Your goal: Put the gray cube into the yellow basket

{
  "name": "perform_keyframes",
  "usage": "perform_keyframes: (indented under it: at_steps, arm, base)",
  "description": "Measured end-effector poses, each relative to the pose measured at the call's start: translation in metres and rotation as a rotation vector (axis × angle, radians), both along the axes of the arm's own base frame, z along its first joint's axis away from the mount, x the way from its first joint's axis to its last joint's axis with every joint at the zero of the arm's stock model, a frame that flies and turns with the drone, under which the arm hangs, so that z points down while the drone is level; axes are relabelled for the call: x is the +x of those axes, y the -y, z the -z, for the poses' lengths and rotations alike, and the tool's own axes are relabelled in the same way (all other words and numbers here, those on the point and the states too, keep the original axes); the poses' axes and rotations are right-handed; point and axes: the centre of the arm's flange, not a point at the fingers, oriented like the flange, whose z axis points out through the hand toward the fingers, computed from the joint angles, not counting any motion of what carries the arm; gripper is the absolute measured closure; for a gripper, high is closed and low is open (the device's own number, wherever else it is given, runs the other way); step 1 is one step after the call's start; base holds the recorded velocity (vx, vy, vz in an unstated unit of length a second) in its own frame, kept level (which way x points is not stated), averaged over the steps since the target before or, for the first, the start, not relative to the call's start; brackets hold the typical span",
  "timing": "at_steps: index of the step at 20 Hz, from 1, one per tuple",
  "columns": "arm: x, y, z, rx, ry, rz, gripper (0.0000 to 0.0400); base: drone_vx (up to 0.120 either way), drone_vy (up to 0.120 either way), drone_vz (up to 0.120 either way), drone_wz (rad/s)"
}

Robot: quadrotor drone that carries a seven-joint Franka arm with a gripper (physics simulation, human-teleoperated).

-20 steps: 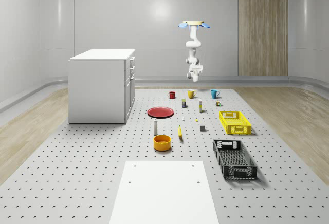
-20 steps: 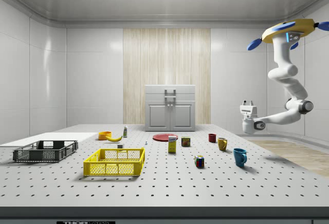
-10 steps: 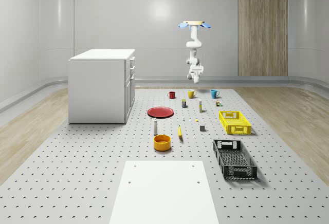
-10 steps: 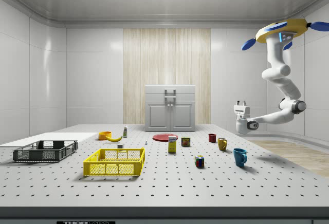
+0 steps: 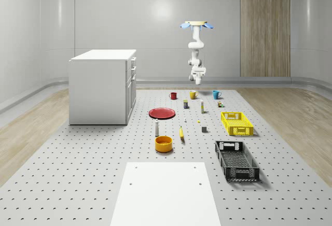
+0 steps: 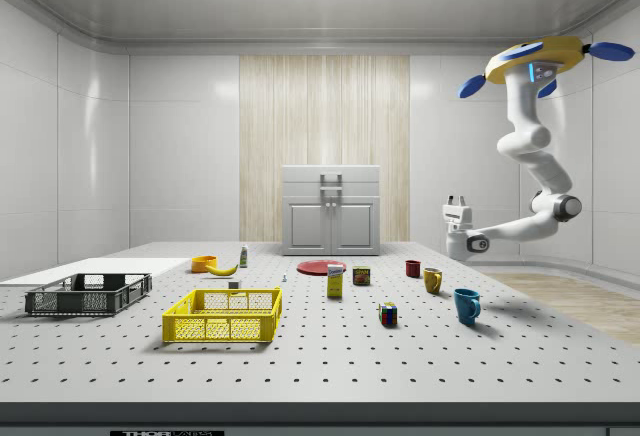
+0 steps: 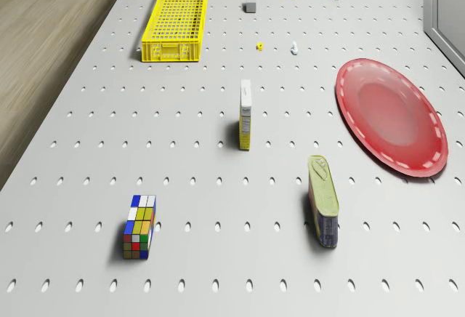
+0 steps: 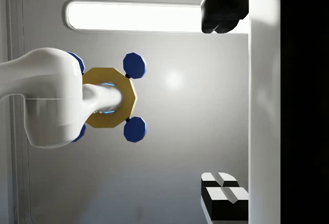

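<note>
Cabinet (image 5: 101,86) sits at nine o'clock of the plate (image 5: 162,113), cube (image 5: 204,129) at three of the banana (image 5: 181,132), basket (image 5: 236,123) further right, crate (image 5: 236,159) nearer.

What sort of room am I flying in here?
Most likely a simulated robotics test room, not a home: a large gray perforated table carries scattered test objects, a white cabinet and a yellow mesh basket, enclosed by plain glossy wall panels.
</note>
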Motion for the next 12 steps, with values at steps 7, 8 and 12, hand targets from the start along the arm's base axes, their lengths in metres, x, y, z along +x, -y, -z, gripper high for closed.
perform_keyframes:
  at_steps: [7,8,12]
  arm:
    - [-0.001,-0.008,0.001,-0.076,0.005,0.002,0.0]
    - [-0.001,-0.01,0.001,-0.096,0.006,0.003,0.0]
    - [-0.001,-0.022,0.003,-0.221,0.009,0.006,0.0]
  base:
    - [0.12,0.0,0.0,0.0]
    - [0.12,0.0,0.0,0.0]
    - [0.12,0.0,0.0,0.0]
